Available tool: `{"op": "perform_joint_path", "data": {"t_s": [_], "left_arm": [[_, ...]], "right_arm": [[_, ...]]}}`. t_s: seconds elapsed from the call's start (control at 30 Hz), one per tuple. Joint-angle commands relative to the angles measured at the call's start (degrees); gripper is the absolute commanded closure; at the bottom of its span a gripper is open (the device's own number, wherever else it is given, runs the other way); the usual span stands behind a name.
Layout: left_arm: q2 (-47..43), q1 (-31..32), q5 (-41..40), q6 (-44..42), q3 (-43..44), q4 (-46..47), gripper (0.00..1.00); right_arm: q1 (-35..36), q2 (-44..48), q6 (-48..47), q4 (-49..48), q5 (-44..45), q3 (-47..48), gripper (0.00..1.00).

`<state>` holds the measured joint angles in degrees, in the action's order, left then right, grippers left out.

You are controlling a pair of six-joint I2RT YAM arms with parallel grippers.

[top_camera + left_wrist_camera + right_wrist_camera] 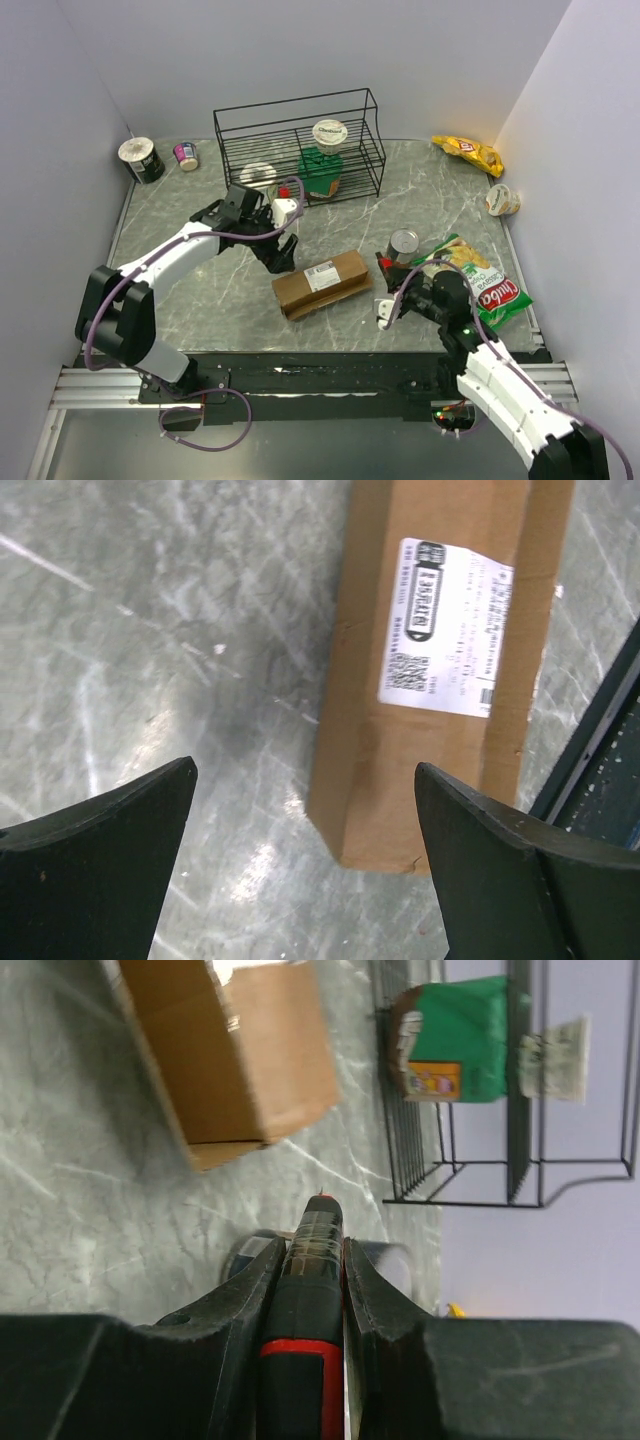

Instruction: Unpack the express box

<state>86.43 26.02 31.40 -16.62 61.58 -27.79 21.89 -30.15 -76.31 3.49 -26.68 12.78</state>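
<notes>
The express box (322, 282), a long brown carton with a white label (322, 276), lies on the marble table at centre. My left gripper (281, 254) is open and empty, just above the box's left end. In the left wrist view the box (440, 730) lies ahead between the spread fingers (120, 830), its near end close to the right finger. My right gripper (387, 268) is shut on a black and red pen-like tool (318, 1250), whose tip points toward the box's right end (235, 1055), with a gap of table between them.
A black wire rack (300, 140) at the back holds a green package (320, 172). A tin can (404, 244) stands just behind the right gripper. A green chips bag (485, 285) lies right, with a yellow bag (468, 152) and a cup (503, 200) at far right. Two cups (142, 158) stand back left.
</notes>
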Motion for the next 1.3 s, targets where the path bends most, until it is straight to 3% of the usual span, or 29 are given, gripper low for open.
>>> {"op": "perform_joint_path", "data": {"t_s": [0.0,0.23,0.27,0.3,0.4,0.5,0.7,0.83,0.97,1.03,1.27], "left_arm": [[-4.1,-1.1,-1.8,1.2,-0.8,-0.3,0.04],[-5.1,-2.3,-1.7,1.2,-1.5,-0.8,0.03],[-5.0,-2.4,-1.7,1.2,-1.4,-0.7,0.04],[-5.0,-2.4,-1.3,1.2,-1.2,-0.7,0.03],[-4.7,-2.4,-0.4,0.7,-0.1,-1.1,0.04],[-4.1,-2.3,2.3,0.2,1.1,-1.6,0.04],[-0.7,-0.5,5.2,1.2,3.0,-1.8,0.03],[0.9,1.8,6.3,0.3,3.3,-1.7,0.04],[4.1,3.5,3.9,2.9,4.2,0.3,0.03],[6.6,3.7,-1.6,5.5,5.1,0.7,0.04],[8.5,3.7,-2.6,5.0,6.3,-0.2,0.04]], "right_arm": [[0.3,-6.1,-7.8,-17.1,-0.8,-3.5,1.0],[0.3,-10.4,-12.7,-22.8,-3.6,-8.0,0.99],[0.5,-10.8,-13.3,-22.8,-3.6,-8.8,0.94],[0.4,-11.2,-14.1,-22.6,-3.3,-9.1,0.78],[0.5,-10.0,-15.6,-18.9,-1.7,-9.3,0.52],[0.5,-5.6,-15.3,-9.9,-0.8,-8.0,0.37],[0.4,8.8,-10.9,18.5,-3.7,-0.7,0.23],[1.0,13.0,-3.8,28.9,-10.0,5.8,0.21],[4.0,4.5,4.8,30.2,-10.3,13.0,0.22],[5.2,0.0,9.2,29.7,-10.1,15.3,0.22],[10.4,-11.6,10.6,33.4,-10.1,22.6,0.23]]}}
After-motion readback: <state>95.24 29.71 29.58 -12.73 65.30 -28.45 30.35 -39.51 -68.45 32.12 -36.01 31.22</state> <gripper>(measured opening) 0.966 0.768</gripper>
